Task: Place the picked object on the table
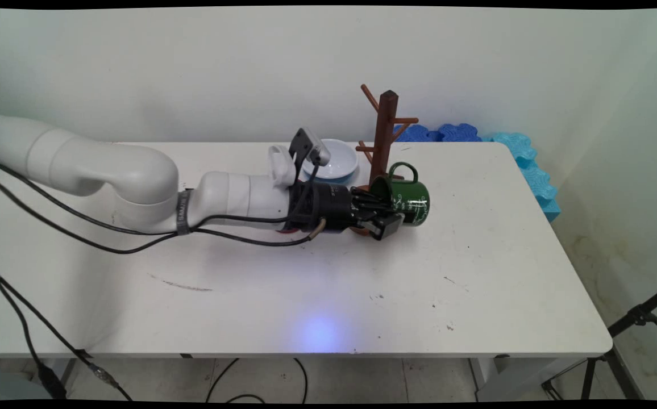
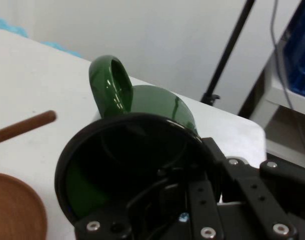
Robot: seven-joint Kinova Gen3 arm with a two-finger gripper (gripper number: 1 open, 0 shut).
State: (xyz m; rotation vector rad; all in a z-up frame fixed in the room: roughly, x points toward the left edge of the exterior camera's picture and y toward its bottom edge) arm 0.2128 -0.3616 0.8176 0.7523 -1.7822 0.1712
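While the white arm lies low across the surface (image 1: 306,295), its black end effector (image 1: 382,218) has hold of a green mug (image 1: 411,199). One finger goes inside the mug's mouth and the other sits outside, so the two pinch the rim wall between them. The mug is tipped on its side, its mouth facing back toward the end effector and its handle (image 2: 111,85) pointing up.

That mug looks hard and shiny, like painted metal or glazed clay. It would not bend, but it is smooth, so it could slip or swing in a thin pinch. It seems light enough for one grip. The rim wall is a fair place to hold; the handle loop is another.

Just behind the end effector stands a brown wooden mug tree (image 1: 384,136) with pegs, its round base (image 2: 15,210) close by. Farther back on its arm side sits a pale bowl (image 1: 334,162). Beyond the mug tree lie blue foam pieces (image 1: 476,136) by the plain wall. Black cables (image 1: 78,227) hang from the arm, and a dark stand (image 1: 635,318) is off the surface's far end.
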